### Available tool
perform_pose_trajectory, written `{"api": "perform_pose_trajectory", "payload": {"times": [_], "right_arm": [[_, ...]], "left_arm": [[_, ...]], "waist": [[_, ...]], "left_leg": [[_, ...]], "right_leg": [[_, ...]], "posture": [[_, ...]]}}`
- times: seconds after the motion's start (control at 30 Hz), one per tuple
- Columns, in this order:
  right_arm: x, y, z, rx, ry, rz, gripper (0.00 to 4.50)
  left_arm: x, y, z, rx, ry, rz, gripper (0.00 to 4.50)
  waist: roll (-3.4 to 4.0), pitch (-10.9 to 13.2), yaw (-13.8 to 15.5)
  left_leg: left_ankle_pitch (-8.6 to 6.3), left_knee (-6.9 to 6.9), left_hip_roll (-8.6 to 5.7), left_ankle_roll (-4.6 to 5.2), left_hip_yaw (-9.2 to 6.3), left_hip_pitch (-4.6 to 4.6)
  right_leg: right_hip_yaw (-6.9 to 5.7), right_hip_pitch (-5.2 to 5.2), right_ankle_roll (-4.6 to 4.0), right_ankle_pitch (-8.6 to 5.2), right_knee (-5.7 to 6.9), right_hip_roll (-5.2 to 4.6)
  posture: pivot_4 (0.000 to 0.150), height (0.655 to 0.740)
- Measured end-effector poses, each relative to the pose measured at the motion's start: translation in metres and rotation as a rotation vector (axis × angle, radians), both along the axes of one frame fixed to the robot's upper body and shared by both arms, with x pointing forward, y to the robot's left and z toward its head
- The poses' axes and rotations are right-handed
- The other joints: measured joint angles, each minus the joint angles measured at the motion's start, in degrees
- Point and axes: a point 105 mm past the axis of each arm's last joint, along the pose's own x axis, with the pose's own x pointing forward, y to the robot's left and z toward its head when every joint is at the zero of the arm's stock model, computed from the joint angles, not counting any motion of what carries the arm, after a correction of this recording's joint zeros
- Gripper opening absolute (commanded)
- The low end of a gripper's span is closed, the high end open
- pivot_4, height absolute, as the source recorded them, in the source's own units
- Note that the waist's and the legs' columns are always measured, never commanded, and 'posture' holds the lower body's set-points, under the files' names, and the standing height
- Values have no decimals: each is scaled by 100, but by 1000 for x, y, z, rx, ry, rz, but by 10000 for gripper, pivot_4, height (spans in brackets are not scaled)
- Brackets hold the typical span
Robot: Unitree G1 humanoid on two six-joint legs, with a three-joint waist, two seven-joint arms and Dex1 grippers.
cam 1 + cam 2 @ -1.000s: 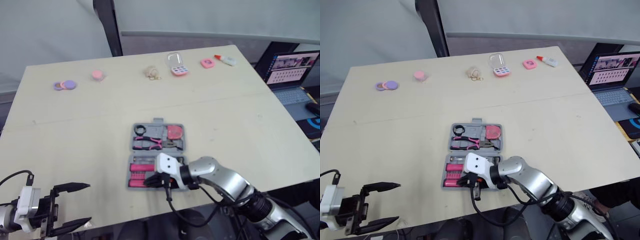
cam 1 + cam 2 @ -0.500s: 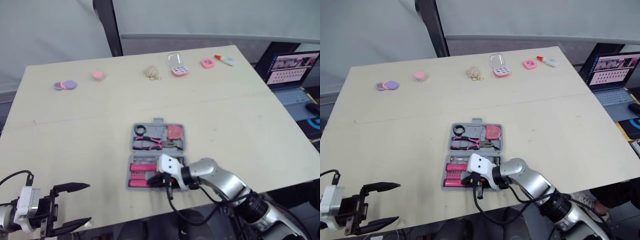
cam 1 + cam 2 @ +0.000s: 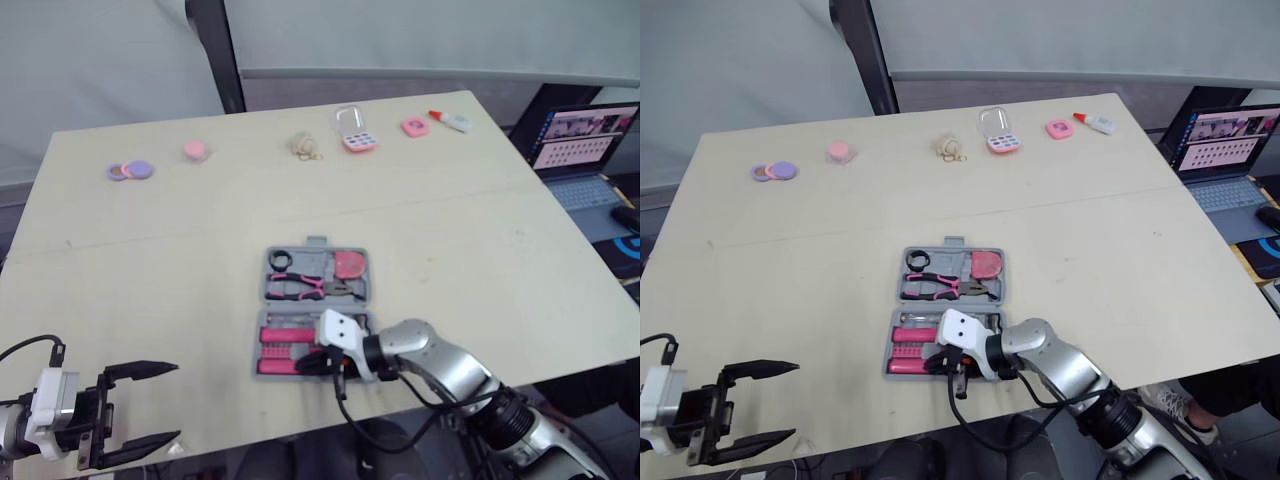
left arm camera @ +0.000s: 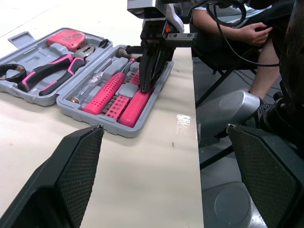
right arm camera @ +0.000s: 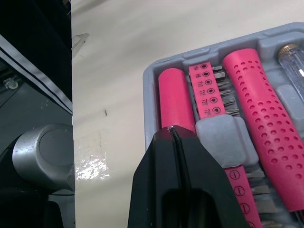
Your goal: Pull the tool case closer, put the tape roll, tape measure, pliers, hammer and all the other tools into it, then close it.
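Observation:
The grey tool case (image 3: 266,282) lies open in the middle of the table near the front edge. Its far half holds a black tape roll (image 3: 280,260), pink-handled pliers (image 3: 297,287) and a red tape measure (image 3: 349,264). The near half holds pink-handled drivers (image 4: 105,91) and a strip of bits (image 5: 212,91). My right gripper (image 3: 322,362) is shut, its tips resting on the end of a smooth pink handle (image 5: 174,97) in the near half. Off the table's front left corner, my left gripper (image 3: 176,401) hangs open with nothing in it, well apart from the case.
Small items line the table's far edge: purple and pink discs (image 3: 130,170), a pink lid (image 3: 195,150), a ring bunch (image 3: 303,146), a pink palette (image 3: 355,130), a glue bottle (image 3: 452,120). A laptop (image 3: 585,150) stands off to the right. A seated person (image 4: 237,38) is beyond the front edge.
My right gripper has shifted slightly toward the case's near edge. My left gripper has barely moved. The case and its tools have not moved.

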Motion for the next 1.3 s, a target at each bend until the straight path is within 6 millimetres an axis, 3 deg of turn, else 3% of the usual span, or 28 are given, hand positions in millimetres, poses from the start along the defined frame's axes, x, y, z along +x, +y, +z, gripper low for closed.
{"api": "perform_pose_trajectory", "payload": {"times": [1.3], "right_arm": [[1, 3, -13, -14, -3, 28, 628]], "left_arm": [[-4, -4, 1, 7, 3, -17, 45000]], "waist": [[-38, -50, -17]], "left_leg": [[-1, -4, 16, -1, 2, 23]], "right_leg": [[0, 13, -8, -4, 1, 16]], "posture": [[1500, 7400]]}}
